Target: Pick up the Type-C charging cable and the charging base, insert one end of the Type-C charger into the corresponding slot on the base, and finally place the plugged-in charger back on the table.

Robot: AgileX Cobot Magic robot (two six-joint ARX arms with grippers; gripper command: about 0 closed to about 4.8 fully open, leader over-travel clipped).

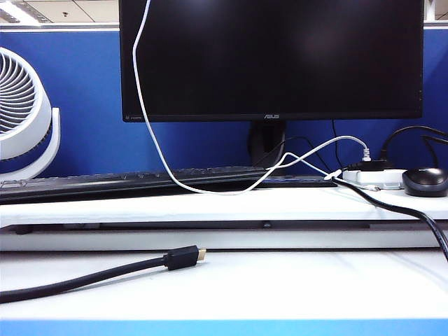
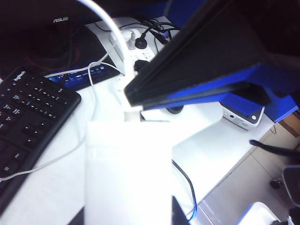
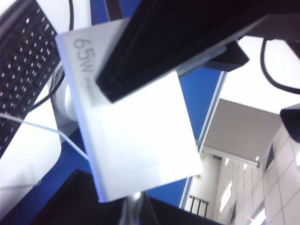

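While the left claw [image 2: 136, 105] pinches the Type-C charging cable [image 2: 110, 28], the right claw [image 3: 117, 140] clamps the charging base [image 3: 136, 136].

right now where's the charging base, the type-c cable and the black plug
charging base [image 3: 140, 136]: right wrist view, broad white face
Type-C charging cable [image 1: 150, 129]: exterior view, hanging stretch
black cable plug [image 1: 183, 257]: exterior view, plug body

White table [image 1: 280, 287] up front, and a thick black cable [image 1: 84, 276] with a gold-tipped plug lies across it. On the raised shelf board [image 1: 210, 206]: a black keyboard [image 1: 126, 182], a white power strip [image 1: 374, 178], a dark mouse [image 1: 425, 181].
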